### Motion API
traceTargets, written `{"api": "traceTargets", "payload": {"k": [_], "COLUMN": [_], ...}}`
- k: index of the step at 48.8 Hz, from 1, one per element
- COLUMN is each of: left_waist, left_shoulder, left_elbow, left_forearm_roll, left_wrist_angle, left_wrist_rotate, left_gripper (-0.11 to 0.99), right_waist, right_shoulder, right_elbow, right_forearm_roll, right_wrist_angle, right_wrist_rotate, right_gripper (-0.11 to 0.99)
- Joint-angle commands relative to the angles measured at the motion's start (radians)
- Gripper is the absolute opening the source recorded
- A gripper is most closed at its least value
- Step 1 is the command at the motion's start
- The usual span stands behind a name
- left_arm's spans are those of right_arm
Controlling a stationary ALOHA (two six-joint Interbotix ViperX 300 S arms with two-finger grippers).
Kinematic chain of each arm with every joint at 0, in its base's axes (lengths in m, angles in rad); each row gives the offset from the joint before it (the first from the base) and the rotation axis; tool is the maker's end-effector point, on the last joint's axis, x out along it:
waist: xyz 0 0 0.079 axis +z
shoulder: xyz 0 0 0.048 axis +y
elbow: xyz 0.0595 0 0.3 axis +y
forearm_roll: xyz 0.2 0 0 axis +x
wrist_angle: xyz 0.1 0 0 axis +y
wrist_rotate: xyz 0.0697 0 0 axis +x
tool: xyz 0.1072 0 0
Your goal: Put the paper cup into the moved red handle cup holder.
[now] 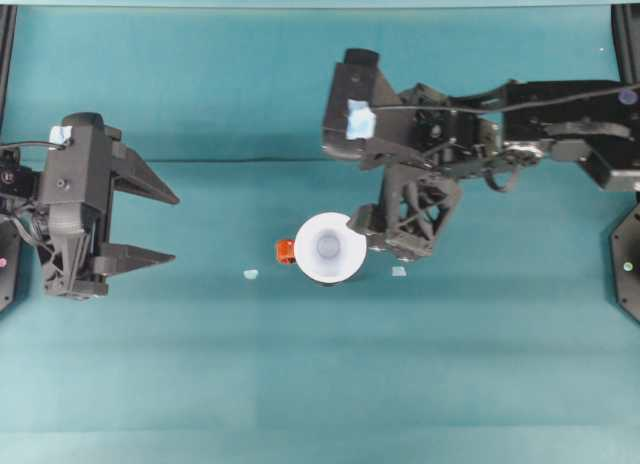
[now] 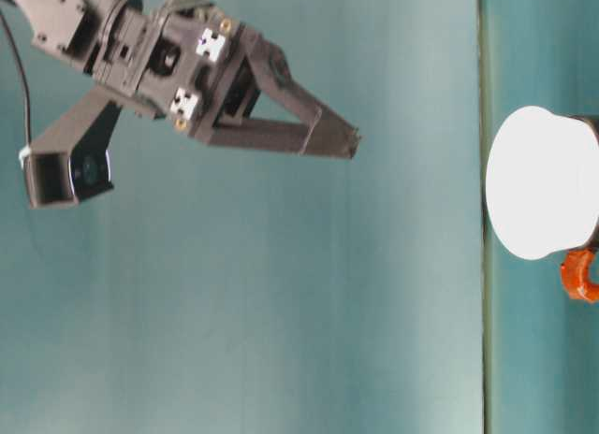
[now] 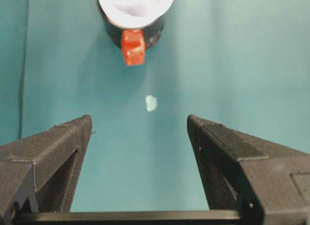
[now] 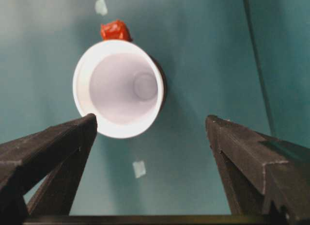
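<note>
Now both arms hang clear, the left gripper point(image 1: 160, 224) and right gripper point(image 4: 150, 137) spread wide, paper cup point(image 1: 328, 247) seated in the red handle cup holder point(image 3: 133, 38).

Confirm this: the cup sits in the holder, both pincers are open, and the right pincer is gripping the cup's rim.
Wrong on the grip. The right pincer is open and off the cup, as the right wrist view shows. The cup does sit in the holder, and the left pincer is open too.

One paper cup point(image 1: 328, 247), one red handle cup holder point(image 1: 285, 251), two small pale tape scraps point(image 1: 250, 274) point(image 1: 398, 271), two hands: left hand point(image 1: 160, 224), right hand point(image 1: 375, 234).
</note>
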Motion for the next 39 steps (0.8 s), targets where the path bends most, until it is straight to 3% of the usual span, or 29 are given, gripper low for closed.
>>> {"api": "traceTargets", "payload": {"k": [1,12,26,39], "left_waist": [-0.002,-0.002,-0.002,-0.003], "left_shoulder": [-0.008,-0.014,-0.018,-0.021], "left_elbow": [-0.009,-0.006,-0.005,-0.008], "left_forearm_roll": [0.003,0.002,0.003,0.003], "left_wrist_angle": [-0.003,-0.003,0.026,0.041], "left_wrist_rotate": [-0.002,-0.002,-0.002,0.0], "left_gripper": [0.84,0.84,0.84,0.84], "right_waist": [0.003,0.005,0.005,0.009], "right_shoulder": [-0.046,-0.138,-0.298,-0.377], "right_elbow": [0.005,0.074,0.227,0.293], "right_forearm_roll": [-0.002,-0.002,-0.002,-0.002], "right_wrist_angle": [-0.021,-0.092,-0.244,-0.267], "right_wrist_rotate": [-0.012,-0.012,-0.011,-0.008], "right_gripper": [0.83,0.83,0.83,0.83]}}
